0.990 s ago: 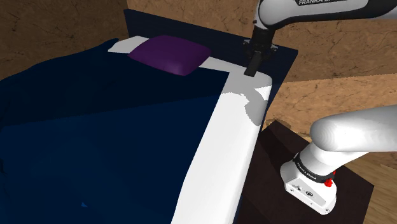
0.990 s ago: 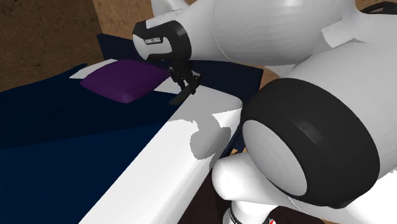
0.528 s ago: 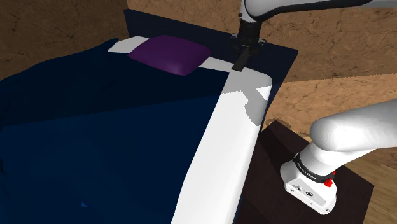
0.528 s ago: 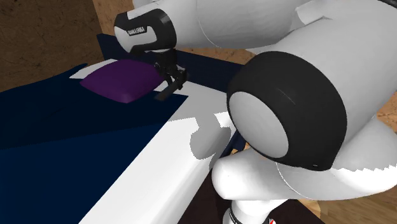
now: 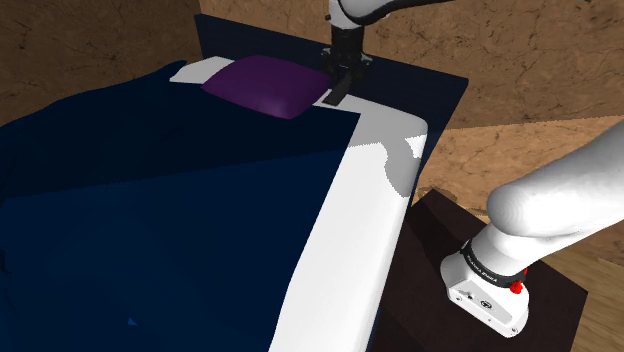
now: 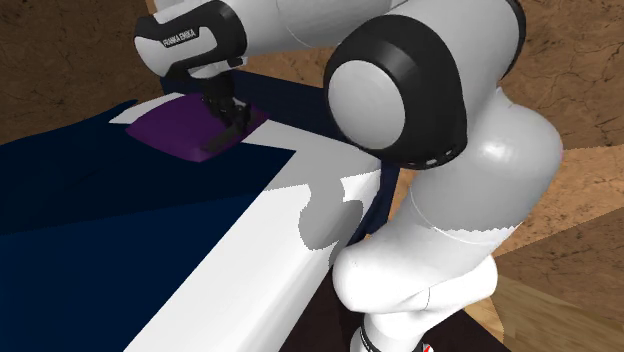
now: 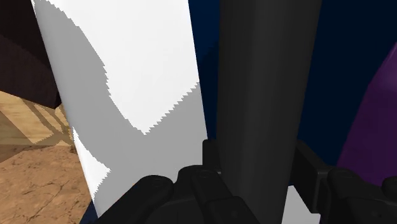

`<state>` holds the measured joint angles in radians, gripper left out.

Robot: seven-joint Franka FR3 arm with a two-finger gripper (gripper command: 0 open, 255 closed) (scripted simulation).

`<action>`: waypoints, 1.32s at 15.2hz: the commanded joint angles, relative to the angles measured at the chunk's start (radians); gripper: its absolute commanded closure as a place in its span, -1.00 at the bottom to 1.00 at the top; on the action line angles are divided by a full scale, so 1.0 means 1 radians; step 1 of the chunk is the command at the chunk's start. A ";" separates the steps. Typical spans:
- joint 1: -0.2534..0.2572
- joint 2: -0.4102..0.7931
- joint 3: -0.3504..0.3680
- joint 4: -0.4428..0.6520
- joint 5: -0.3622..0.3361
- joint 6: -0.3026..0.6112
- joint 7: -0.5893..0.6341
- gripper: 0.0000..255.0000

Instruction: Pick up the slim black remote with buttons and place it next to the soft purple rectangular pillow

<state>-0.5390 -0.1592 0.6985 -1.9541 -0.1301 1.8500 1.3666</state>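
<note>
Shoulder view, nearest, at its lower right: dark brown stand (image 5: 560, 300) carrying the base of the white arm (image 5: 540, 210). Just beyond, a bed (image 5: 340, 270), covered over most of its width by a navy blanket (image 5: 150, 200) and left bare along the side nearest the stand as a long white sheet (image 5: 375, 135), with a grey shadow across that sheet's far end. Further on, toward the head of the bed, black gripper (image 5: 340, 80) reaching down from the arm, closed narrow on the slim dark remote (image 5: 334, 95). Seen in the wrist view with fingers (image 7: 210, 156) pressed against the two long sides and the length of the remote pointing away past them. Held at the far end of the white sheet, just beside the purple pillow (image 5: 268, 85), on the pillow's side toward the shoulder view's right. Cannot tell whether the remote's lower end touches the bedding or the pillow; overlaps the pillow's near corner in the second exterior view. Pillow flat at the head of the bed, resting partly on the blanket. Farthest: navy headboard (image 5: 420, 85) standing behind pillow and gripper, brown floor (image 5: 500, 160) past the bed toward the shoulder view's right, and mottled brown wall (image 5: 520, 60) behind everything.
</note>
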 commanded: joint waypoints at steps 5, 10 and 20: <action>0.067 0.297 0.103 0.270 -0.202 -0.099 0.204 1.00; 0.246 0.564 0.094 0.572 -0.377 -0.236 0.316 1.00; 0.368 0.726 0.054 0.710 -0.466 -0.246 0.365 1.00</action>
<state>-0.1621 0.5717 0.7512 -1.2199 -0.5979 1.5860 1.7273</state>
